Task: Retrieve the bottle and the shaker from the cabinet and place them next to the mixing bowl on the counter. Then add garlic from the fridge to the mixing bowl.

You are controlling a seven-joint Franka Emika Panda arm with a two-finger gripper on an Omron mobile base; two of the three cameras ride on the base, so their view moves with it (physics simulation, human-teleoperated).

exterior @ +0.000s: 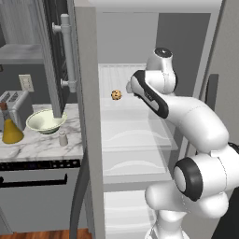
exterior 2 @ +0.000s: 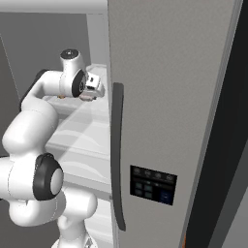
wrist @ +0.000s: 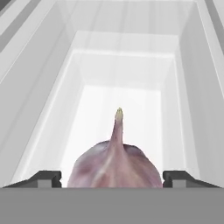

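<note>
- We're at the fridge (exterior: 88, 116), door swung wide, and the arm is reaching deep onto the upper white shelf (exterior: 135, 112) inside it.
- The hand view puts the garlic (wrist: 115, 164) dead centre between the two dark fingertips (wrist: 43, 178), its pointed stem facing away toward the back wall of the fridge.
- The gripper (wrist: 115, 179) has its jaws standing apart, one on each side of the bulb; I can't tell whether the pads are touching the skin, so I won't call it a grasp.
- A tan cookie (exterior: 116, 95) sits on the same fridge shelf, off to the left of the hand. Not our target.
- Left of the fridge, on the counter (exterior: 42, 144), the bottle (exterior: 10, 128) and the shaker (exterior: 62, 138) already stand beside the mixing bowl (exterior: 45, 120), so that part looks done.
- My read: this is the garlic pick, the last leg of the job.
- Next it needs a firm close on the round bulb, which could squirt out of the pads, then a clean lift and withdrawal past the door edge toward the bowl.
</note>
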